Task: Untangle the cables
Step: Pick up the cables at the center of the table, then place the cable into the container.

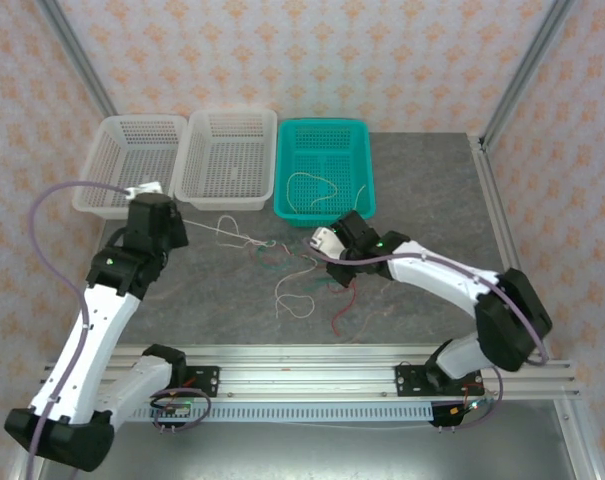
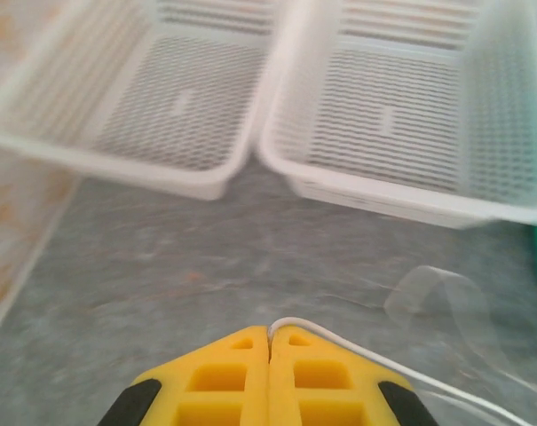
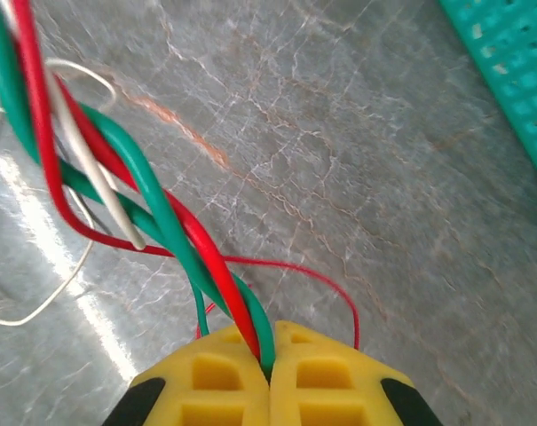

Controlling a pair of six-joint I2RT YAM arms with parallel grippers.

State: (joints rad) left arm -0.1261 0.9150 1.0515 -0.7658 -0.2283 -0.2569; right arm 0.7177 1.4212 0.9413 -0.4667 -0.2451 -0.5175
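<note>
The cables (image 1: 302,280) lie as a loose tangle of red, green and cream-white wires on the grey table between the two arms. My left gripper (image 2: 270,333) is shut on a white cable (image 2: 339,339), which loops out of the yellow tips and trails off to the right. My right gripper (image 3: 270,353) is shut on a twisted red and green pair (image 3: 219,275); the strands rise up and left with a white cable (image 3: 90,169) wound among them. In the top view the left gripper (image 1: 182,225) is near the white baskets and the right gripper (image 1: 327,250) is at the tangle's right side.
Two white baskets (image 1: 132,165) (image 1: 227,160) and a teal basket (image 1: 327,170) stand in a row at the back. A cream cable (image 1: 312,188) lies in the teal one. A loop of the white cable shows by the left gripper.
</note>
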